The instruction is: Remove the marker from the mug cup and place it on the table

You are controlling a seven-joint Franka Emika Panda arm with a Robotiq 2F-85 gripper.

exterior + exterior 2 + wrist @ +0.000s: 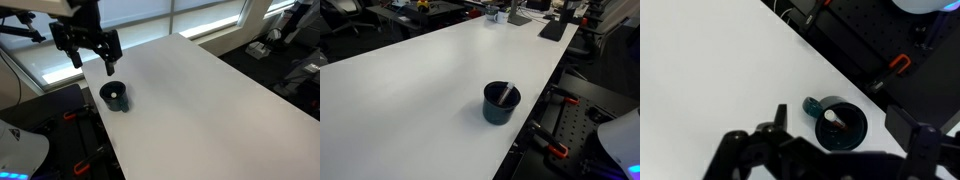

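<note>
The dark mug cup (115,97) stands upright near the white table's (200,100) edge; it shows in both exterior views (501,103) and in the wrist view (841,124). The marker (833,121), a short reddish-dark stick with a pale end, leans inside the mug; it also shows in an exterior view (506,96). My gripper (96,54) hangs open and empty in the air above and a little behind the mug. In the wrist view its dark fingers (840,150) frame the bottom of the picture with the mug between them.
The table edge runs close beside the mug, with black equipment and orange clamps (898,63) below it. Chairs and clutter (510,14) stand beyond the table's far end. Windows (150,20) lie behind the arm.
</note>
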